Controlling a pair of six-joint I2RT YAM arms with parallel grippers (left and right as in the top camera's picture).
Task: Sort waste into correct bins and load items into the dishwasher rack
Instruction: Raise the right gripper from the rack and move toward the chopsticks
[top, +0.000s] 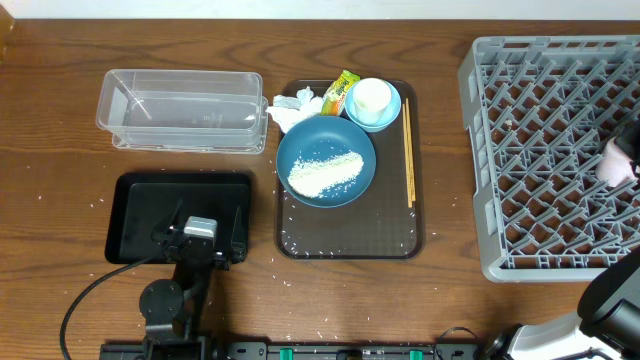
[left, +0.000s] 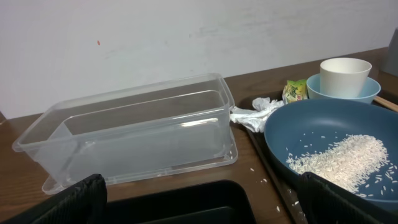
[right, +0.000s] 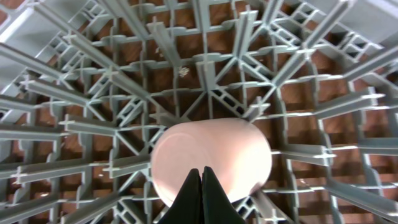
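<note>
My left gripper (left: 205, 206) stands open low over the black tray (top: 135, 215), nothing between its fingers. Behind it lies the clear tub (left: 134, 134). The blue plate (top: 325, 160) carries a heap of rice (top: 325, 172). A white cup (top: 371, 97) sits in the light blue bowl (top: 388, 112), with the wrapper (top: 341, 91) and tissue (top: 292, 108) beside them and chopsticks (top: 408, 150) to the right. In the right wrist view a pink cup (right: 211, 149) rests on its side in the grey rack (right: 205, 81). My right gripper (right: 202, 169) is shut, its tips together just over the cup.
The plate, bowl and chopsticks lie on a brown serving tray (top: 350, 240) in the middle. Loose rice grains are scattered on that tray and on the wooden table around it. The rack (top: 540, 150) fills the right side.
</note>
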